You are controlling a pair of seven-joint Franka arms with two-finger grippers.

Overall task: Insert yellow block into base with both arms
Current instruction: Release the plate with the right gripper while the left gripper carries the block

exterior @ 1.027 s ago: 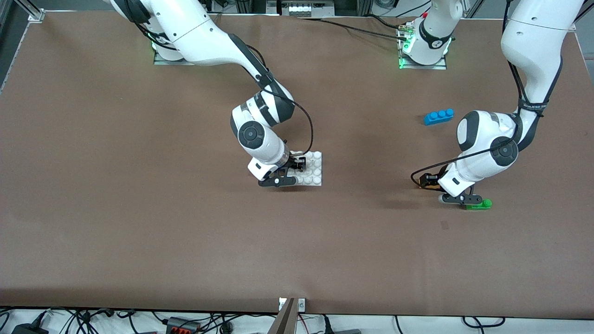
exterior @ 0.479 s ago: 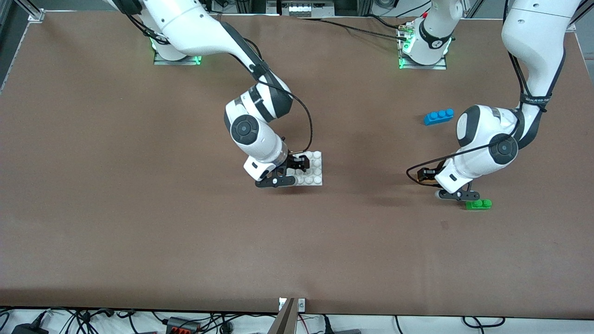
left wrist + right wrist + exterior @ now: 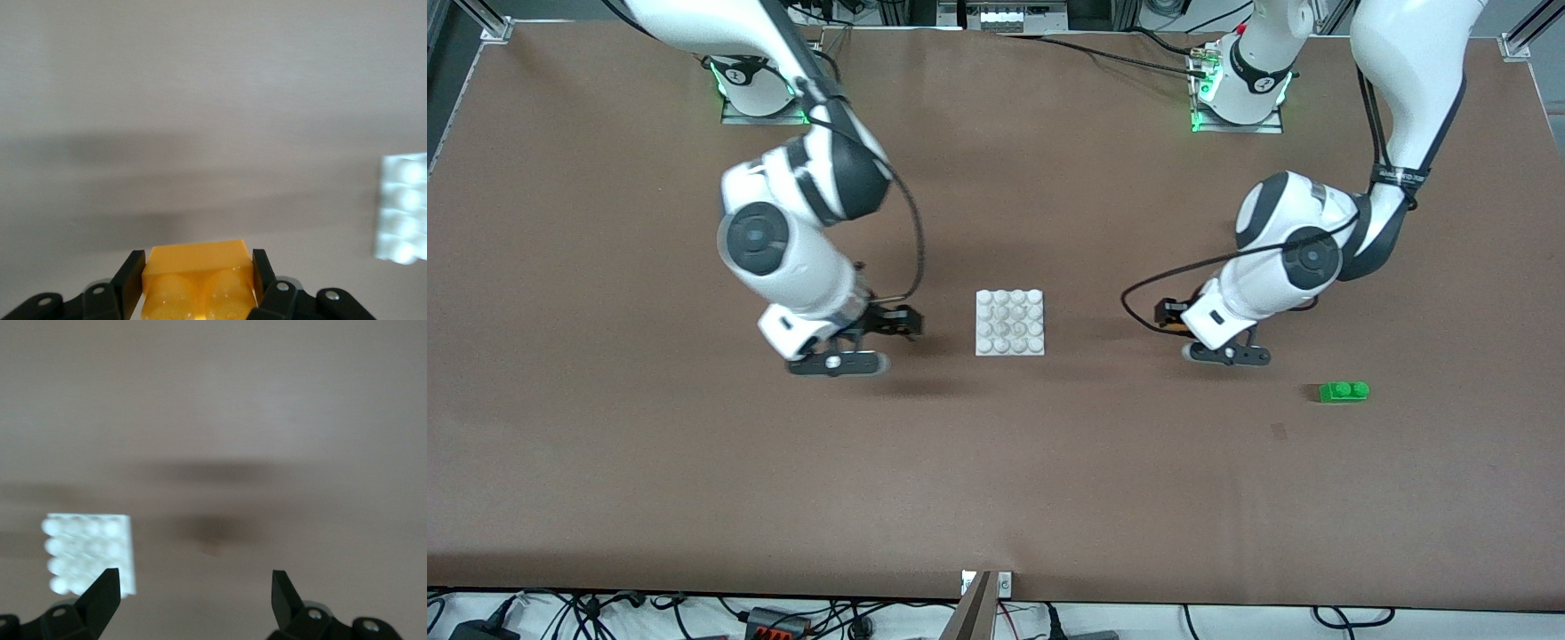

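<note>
The white studded base [image 3: 1010,322] lies flat on the brown table between the two grippers; it also shows in the left wrist view [image 3: 403,207] and the right wrist view [image 3: 87,547]. My left gripper [image 3: 1184,332] is shut on the yellow block [image 3: 197,267], studs toward the camera, a little above the table beside the base toward the left arm's end. Only a sliver of the yellow block [image 3: 1177,326] shows in the front view. My right gripper [image 3: 874,342] is open and empty [image 3: 193,583], beside the base toward the right arm's end.
A green two-stud brick [image 3: 1344,391] lies on the table nearer the front camera than the left gripper, toward the left arm's end. The blue brick is hidden by the left arm. Bare brown table surrounds the base.
My right gripper has left the base and moved toward the right arm's end. My left gripper has moved from beside the green brick toward the base, carrying the yellow block.
</note>
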